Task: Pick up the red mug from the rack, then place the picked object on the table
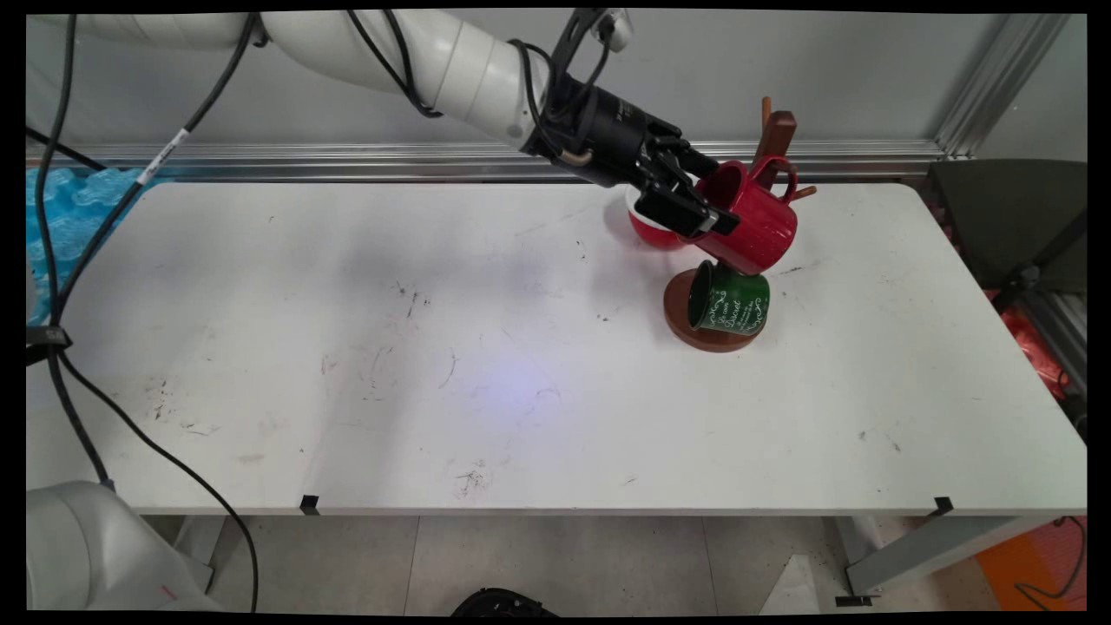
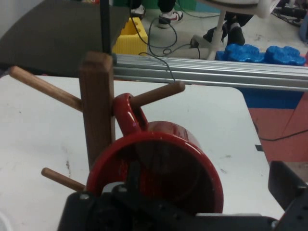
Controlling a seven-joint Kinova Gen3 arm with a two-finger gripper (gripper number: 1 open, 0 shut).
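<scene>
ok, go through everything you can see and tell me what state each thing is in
claw: open at the red mug's rim
red mug: hanging and tilted, handle looped over a peg
green mug: hanging low on the mug tree, on its side
red bowl: on the table behind the claw
mug tree: upright

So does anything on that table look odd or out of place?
Nothing spilled or broken. The red enamel mug hangs tilted by the open black gripper, its handle looped on a peg of the wooden mug tree. The green mug hangs sideways lower down.
</scene>
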